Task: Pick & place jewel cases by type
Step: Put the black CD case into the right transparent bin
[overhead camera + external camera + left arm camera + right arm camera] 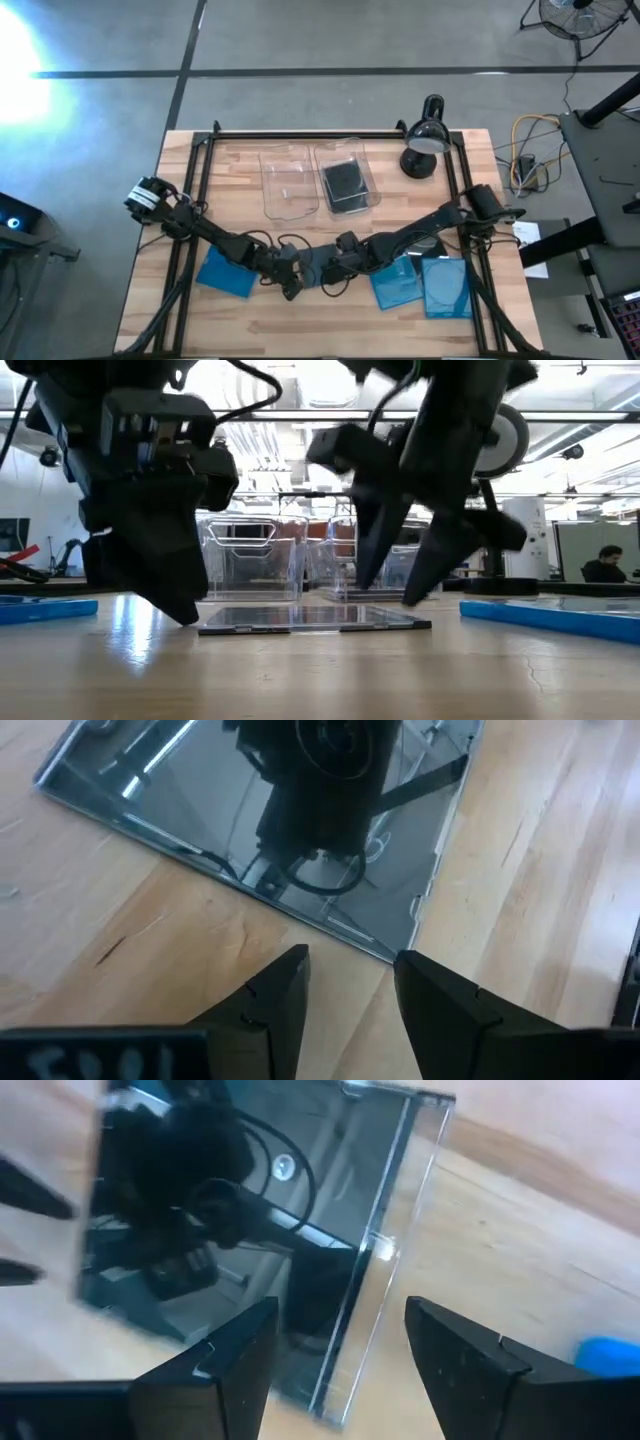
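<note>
A pale wooden butcher-block table (330, 335) fills the middle of the high view, its grain running in long strips. Near the lower centre of that frame lies a dark smoky grey jewel case (316, 266), a thin flat square of glossy plastic that mirrors the arms above it. Both pincers hover at it. The left pincer (292, 288) comes in from the left, its two dark wedge-shaped fingers spread apart at the case's corner, gripping nothing. The right pincer (333, 280) comes in from the right, its fingers also parted, straddling the case's clear hinged edge without pinching it.

In the low view the case (315, 618) lies flat on the table, with the left pincer (180, 610) at its left end and the right pincer (392, 592) above its right half.

Bright translucent blue jewel cases lie flat on either side: one (225, 272) at lower left, two (397, 281) (445, 286) at lower right, close beside each other.

Farther back, in the upper centre, two clear plastic rectangular bins stand side by side. The left bin (288, 182) looks clear throughout; the right bin (346, 178) holds a dark square case (344, 181). At the upper right stands a black domed desk lamp (426, 139) on a round base.
</note>
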